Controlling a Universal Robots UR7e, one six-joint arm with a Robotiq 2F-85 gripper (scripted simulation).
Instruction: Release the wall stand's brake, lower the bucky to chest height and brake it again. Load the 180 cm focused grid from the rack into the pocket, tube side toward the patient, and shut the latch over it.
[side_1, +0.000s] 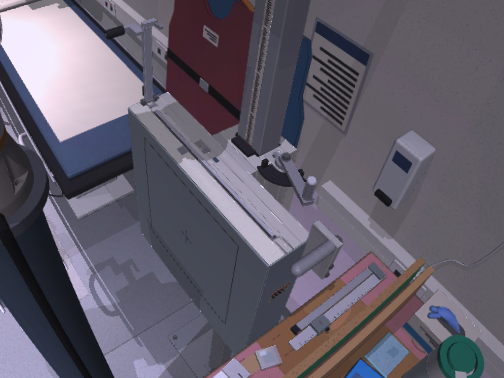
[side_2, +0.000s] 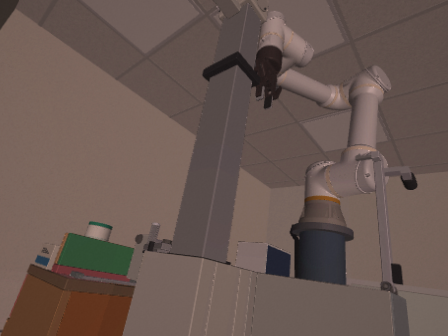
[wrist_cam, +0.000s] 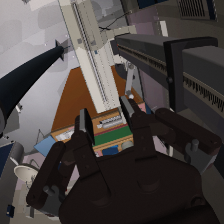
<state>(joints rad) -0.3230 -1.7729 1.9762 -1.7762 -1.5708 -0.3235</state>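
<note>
The grid rack (side_1: 350, 320) at the lower right is cut off by the picture's edge; it holds a grey ruled grid (side_1: 335, 305) and a green-edged panel (side_1: 380, 310). The grey bucky (side_1: 210, 225) sits low on the wall stand's column (side_1: 267, 75), its long top pocket slot (side_1: 220, 175) facing up. The brake lever (side_1: 299, 182) with a white knob juts from a black dial beside the column. A grey handle (side_1: 315, 257) sticks out of the bucky's near end. My gripper (side_2: 265, 95) is high up beside the column's top, far above the bucky, partly open and empty.
A patient table (side_1: 70, 75) with a blue rim fills the upper left. My arm's dark pedestal (side_2: 321, 252) stands to the left of the bucky. A wall box (side_1: 404, 167) and a notice board (side_1: 337, 75) hang on the right wall. A green-lidded tub (side_1: 460, 356) sits by the rack.
</note>
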